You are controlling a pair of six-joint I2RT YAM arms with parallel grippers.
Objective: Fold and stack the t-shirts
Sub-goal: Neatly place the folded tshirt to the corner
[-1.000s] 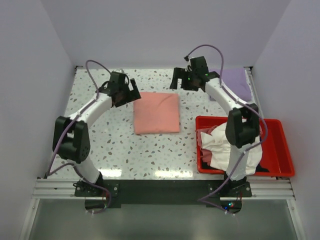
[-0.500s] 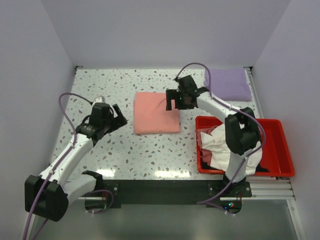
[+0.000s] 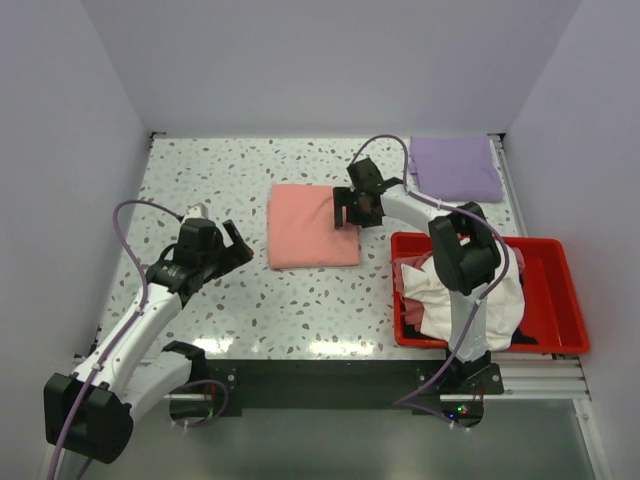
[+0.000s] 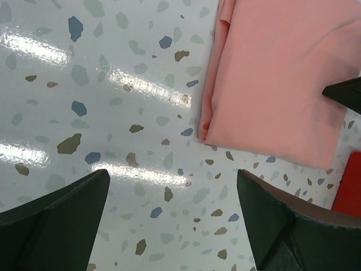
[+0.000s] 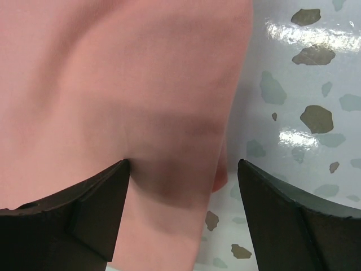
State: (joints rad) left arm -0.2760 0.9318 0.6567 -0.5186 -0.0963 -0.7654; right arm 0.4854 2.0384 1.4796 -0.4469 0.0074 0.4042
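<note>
Salmon-pink t-shirt (image 3: 312,226) edge lies between spread right fingers (image 5: 67,220).

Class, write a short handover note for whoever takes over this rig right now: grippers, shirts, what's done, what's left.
Left gripper: open, empty, over the table, left of the salmon-pink t-shirt.
Right gripper: open, straddling that shirt's right edge.
Done: salmon-pink folded mid-table; lavender t-shirt folded at the far right corner.
Cream-white t-shirt lies crumpled in the red bin.
Left: stack the two folded shirts, fold what's in the bin.

The speckled table (image 3: 200,180) carries pink tee (image 3: 305,225), lavender tee (image 3: 455,168), red bin (image 3: 548,290).
</note>
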